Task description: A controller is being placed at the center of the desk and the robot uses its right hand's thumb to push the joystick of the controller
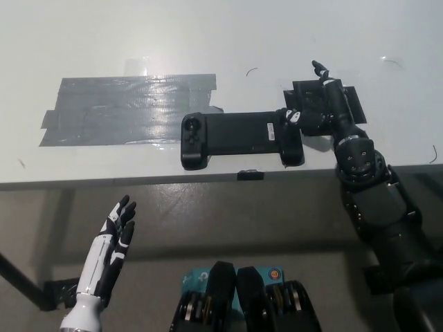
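While the controller (241, 138) already lies near the tabletop's (277, 34) front edge, the right hand (315, 111) rests at its right end, fingers spread, gripping nothing, thumb seemingly on the joystick; the left hand (111, 252) hangs open below.

1 controller (241, 136), 2 tape patches (124, 109)

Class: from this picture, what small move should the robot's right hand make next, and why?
Probably press the thumb sideways on the joystick. The right hand already rests at the right end of the controller, thumb at its grip; the left hand idles below the desk.
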{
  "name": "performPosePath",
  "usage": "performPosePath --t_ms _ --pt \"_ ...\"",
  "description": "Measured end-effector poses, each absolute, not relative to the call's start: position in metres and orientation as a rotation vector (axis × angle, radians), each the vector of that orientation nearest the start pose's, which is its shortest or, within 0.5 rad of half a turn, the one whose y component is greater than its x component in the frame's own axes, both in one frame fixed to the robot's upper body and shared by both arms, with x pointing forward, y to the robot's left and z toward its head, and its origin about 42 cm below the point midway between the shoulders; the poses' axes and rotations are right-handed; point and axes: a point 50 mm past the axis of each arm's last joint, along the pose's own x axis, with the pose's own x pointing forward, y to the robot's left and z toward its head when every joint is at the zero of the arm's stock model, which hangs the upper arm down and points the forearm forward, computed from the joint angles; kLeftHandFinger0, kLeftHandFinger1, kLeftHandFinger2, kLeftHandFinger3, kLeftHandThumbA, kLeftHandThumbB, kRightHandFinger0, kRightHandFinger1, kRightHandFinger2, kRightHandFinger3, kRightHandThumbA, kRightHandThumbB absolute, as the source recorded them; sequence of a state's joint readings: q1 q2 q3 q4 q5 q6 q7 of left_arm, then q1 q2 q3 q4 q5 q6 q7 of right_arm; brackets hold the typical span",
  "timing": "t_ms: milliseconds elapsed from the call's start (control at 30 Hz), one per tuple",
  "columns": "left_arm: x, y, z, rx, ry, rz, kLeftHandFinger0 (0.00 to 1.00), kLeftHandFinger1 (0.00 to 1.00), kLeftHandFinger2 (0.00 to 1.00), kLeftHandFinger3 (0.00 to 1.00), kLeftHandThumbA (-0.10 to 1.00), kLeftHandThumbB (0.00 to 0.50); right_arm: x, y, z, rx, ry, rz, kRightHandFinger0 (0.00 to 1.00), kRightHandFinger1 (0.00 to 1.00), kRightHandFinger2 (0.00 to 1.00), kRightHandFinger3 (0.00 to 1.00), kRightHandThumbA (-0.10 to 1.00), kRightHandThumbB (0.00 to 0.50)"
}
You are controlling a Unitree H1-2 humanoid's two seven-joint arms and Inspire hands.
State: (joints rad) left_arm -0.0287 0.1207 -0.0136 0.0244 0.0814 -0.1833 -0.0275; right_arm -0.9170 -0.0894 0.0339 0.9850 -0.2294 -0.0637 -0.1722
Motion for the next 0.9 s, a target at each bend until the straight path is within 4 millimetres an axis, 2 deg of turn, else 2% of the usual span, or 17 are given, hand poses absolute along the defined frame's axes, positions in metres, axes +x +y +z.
performPosePath --t_ms 33,67,133,200,367,433,500,533,567,600,733,900 --pt "0.292 0.241 0.11 0.203 -0.184 -0.064 1.0 1.0 1.0 1.0 0.93 0.093 0.538 -0.173 0.208 -0.409 -0.038 0.0 1.0 1.0 1.0 1.0 1.0 0.218" --pt "0.292 0.241 0.11 0.203 -0.184 -0.064 1.0 1.0 1.0 1.0 0.93 0.092 0.539 -0.173 0.21 -0.407 -0.048 -0.002 1.0 1.0 1.0 1.0 1.0 0.226" --pt "0.292 0.241 0.111 0.203 -0.185 -0.064 1.0 1.0 1.0 1.0 0.93 0.089 0.538 -0.172 0.22 -0.4 -0.086 -0.004 1.0 1.0 1.0 1.0 1.0 0.275" --pt "0.293 0.241 0.112 0.203 -0.187 -0.064 1.0 1.0 1.0 1.0 0.92 0.087 0.536 -0.169 0.239 -0.381 -0.161 -0.006 1.0 1.0 1.0 1.0 1.0 0.286" --pt "0.295 0.241 0.113 0.203 -0.192 -0.065 1.0 1.0 1.0 1.0 0.93 0.098 0.526 -0.163 0.278 -0.337 -0.319 0.007 1.0 1.0 1.0 1.0 1.0 0.392" --pt "0.295 0.241 0.113 0.203 -0.191 -0.065 1.0 1.0 1.0 1.0 0.94 0.102 0.516 -0.161 0.292 -0.325 -0.385 0.015 1.0 1.0 1.0 1.0 1.0 0.41" --pt "0.295 0.241 0.113 0.203 -0.19 -0.065 1.0 1.0 1.0 1.0 0.94 0.109 0.509 -0.16 0.297 -0.318 -0.413 0.017 1.0 1.0 1.0 1.0 1.0 0.384" --pt "0.295 0.241 0.112 0.203 -0.189 -0.065 1.0 1.0 1.0 1.0 0.94 0.107 0.504 -0.159 0.3 -0.314 -0.432 0.02 1.0 1.0 1.0 1.0 1.0 0.338" --pt "0.295 0.241 0.112 0.203 -0.188 -0.065 1.0 1.0 1.0 1.0 0.94 0.106 0.497 -0.159 0.3 -0.311 -0.444 0.023 1.0 1.0 1.0 1.0 1.0 0.326" --pt "0.295 0.241 0.112 0.203 -0.188 -0.064 1.0 1.0 1.0 1.0 0.94 0.092 0.492 -0.159 0.302 -0.307 -0.459 0.024 1.0 1.0 1.0 1.0 1.0 0.326" --pt "0.295 0.241 0.112 0.204 -0.187 -0.064 1.0 1.0 1.0 1.0 0.93 0.096 0.463 -0.162 0.301 -0.293 -0.512 0.035 1.0 1.0 1.0 1.0 1.0 0.298" --pt "0.295 0.241 0.112 0.204 -0.187 -0.064 1.0 1.0 1.0 1.0 0.94 0.098 0.418 -0.167 0.283 -0.284 -0.537 0.059 1.0 1.0 1.0 1.0 1.0 0.307"
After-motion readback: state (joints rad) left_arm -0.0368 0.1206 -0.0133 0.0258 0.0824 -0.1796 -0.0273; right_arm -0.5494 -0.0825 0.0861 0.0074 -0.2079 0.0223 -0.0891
